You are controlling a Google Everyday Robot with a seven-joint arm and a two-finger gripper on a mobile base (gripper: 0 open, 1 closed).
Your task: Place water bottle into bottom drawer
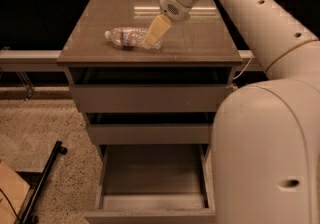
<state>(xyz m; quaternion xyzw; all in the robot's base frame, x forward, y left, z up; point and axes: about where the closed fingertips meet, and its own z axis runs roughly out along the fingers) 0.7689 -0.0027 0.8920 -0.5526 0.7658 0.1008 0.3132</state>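
Brown cabinet top [200,43], water bottle [122,36] lying on its side, claw [150,42] at one end
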